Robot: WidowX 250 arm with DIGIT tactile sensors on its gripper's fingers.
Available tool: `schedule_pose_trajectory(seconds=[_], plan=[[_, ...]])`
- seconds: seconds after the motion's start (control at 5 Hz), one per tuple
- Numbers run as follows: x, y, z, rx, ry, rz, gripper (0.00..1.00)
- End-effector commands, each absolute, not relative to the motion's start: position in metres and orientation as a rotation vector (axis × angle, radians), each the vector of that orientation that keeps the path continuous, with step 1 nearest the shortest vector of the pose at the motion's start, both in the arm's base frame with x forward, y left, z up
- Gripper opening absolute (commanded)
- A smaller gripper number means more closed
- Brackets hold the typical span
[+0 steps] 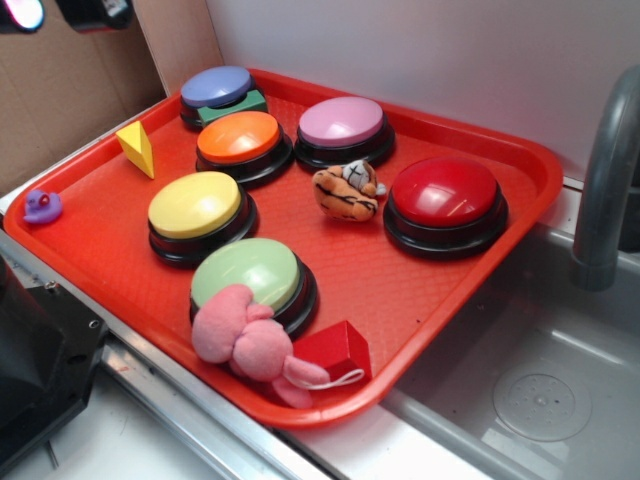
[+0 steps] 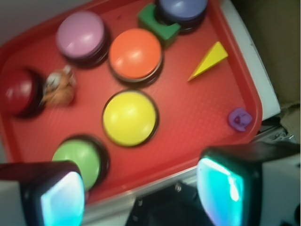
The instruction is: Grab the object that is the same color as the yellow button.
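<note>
Well apart: yellow wedge point(image 2: 209, 60), yellow button point(image 2: 130, 117), open hand point(image 2: 141, 190)

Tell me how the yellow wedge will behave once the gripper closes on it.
The yellow wedge looks like a small solid block, so probably stiff and light. Its sloping faces may let it squirt out of a pinch unless the fingers meet its flat sides. It lies flat on one face on the red tray, so a nudge could slide it along.

I'm seeing bare tray point(image 1: 100, 215) lying around the yellow wedge point(image 1: 137, 148); the orange button point(image 1: 238, 137) sits clear of it.
</note>
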State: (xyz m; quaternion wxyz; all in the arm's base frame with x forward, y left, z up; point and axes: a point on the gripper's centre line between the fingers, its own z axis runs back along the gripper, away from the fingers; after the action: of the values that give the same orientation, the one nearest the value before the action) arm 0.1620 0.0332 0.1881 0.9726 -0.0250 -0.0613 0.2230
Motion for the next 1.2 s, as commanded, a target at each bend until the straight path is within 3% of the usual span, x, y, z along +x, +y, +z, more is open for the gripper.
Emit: schedule_pose_trajectory(seconds=[0.0,0.2,0.4,0.6,1.0], plan=[[0.200,0.095,0.151,-0.049,-0.177,0.768,1.00],[0.212,0.120,0.130,-0.036,-0.221,0.885,1.00],[0.216,0.141,0.109,0.019,-0.248,1.038,1.00],[0.216,0.152,0.088,0.073,-0.232,1.105,1.00],[0.213,0.160,0.063,0.067,-0.239,1.159,1.00]])
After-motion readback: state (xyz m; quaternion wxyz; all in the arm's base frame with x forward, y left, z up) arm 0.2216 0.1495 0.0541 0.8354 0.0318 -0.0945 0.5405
